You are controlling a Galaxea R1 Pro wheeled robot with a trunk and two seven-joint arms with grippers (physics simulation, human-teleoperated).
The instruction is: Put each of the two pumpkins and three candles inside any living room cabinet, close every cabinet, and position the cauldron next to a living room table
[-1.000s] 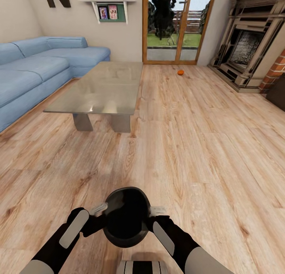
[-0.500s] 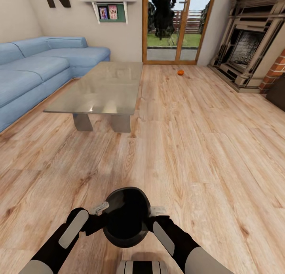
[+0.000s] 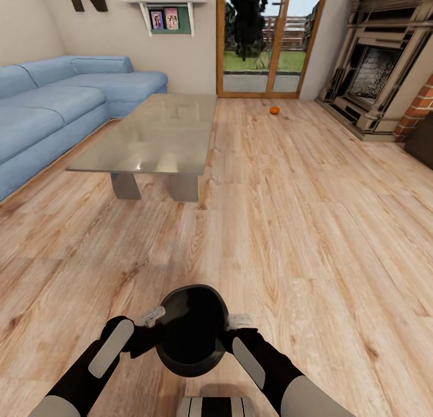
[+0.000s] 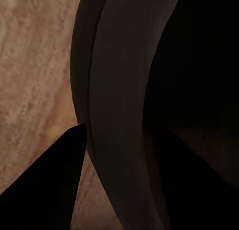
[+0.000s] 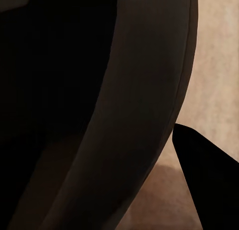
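Where head view looks down: round black cauldron [image 3: 192,331] gripped at rim between left gripper [image 3: 151,318] and right gripper [image 3: 236,322], well short of glossy grey coffee table [image 3: 157,134]; small orange pumpkin [image 3: 274,110] on floor beyond table. Left wrist view: fingers [image 4: 50,190] straddle cauldron wall [image 4: 119,115]. Right wrist view: finger [image 5: 209,180] outside cauldron wall [image 5: 144,115].

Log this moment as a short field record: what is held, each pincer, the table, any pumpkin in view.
held: cauldron, black, between both arms above the wood floor
left pincer: at the cauldron's left rim, closed on its wall
right pincer: at the right rim, closure not clear
table: ahead left, apart from the cauldron, top bare
pumpkin: one, on the floor near the glass door
sofa: blue, left of the table
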